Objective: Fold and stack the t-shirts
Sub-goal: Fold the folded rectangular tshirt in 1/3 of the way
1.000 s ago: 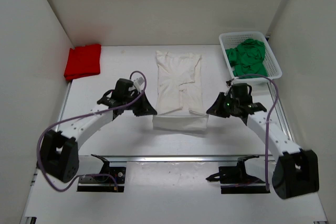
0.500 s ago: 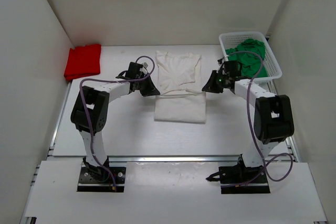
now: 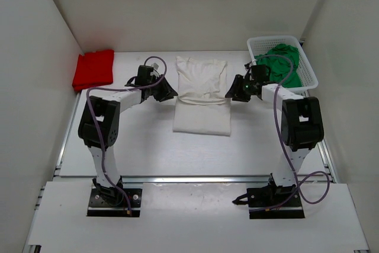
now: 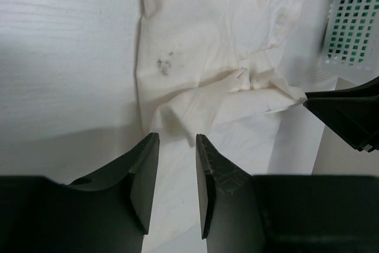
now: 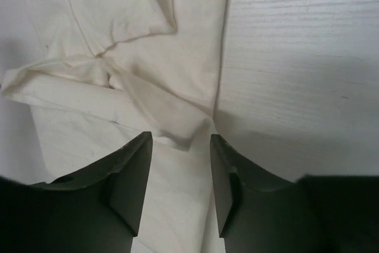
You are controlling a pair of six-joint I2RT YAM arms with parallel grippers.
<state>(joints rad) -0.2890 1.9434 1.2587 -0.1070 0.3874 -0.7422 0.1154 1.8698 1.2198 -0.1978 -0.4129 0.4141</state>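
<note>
**Fold let go: loose corners could undo it**

Top external view: white t-shirt (image 3: 201, 102) lies mid-table (image 3: 148, 146), its near part doubled over only up to the middle. The fold's free edge runs across the middle. Left gripper (image 3: 167, 92) and right gripper (image 3: 232, 91) sit at either end of that edge, close to the cloth. Red t-shirt (image 3: 93, 69) lies folded at the far left. Green t-shirt (image 3: 278, 66) is bunched in the basket (image 3: 312, 81), not yet folded.

Left wrist view: left gripper (image 4: 176, 140) has its jaws parted with nothing between them. A crumpled corner of the white t-shirt (image 4: 201, 39) lies just ahead of the fingertips. Risk, as judged: a low retreat could let a finger snag that corner and drag the flap open.

Right wrist view: right gripper (image 5: 179, 140) is likewise released and empty, the cloth corner just off its tips. The free edge looks rumpled and bunched. Left as is, the fold would likely set crooked, and later shirts could stack unevenly.
</note>
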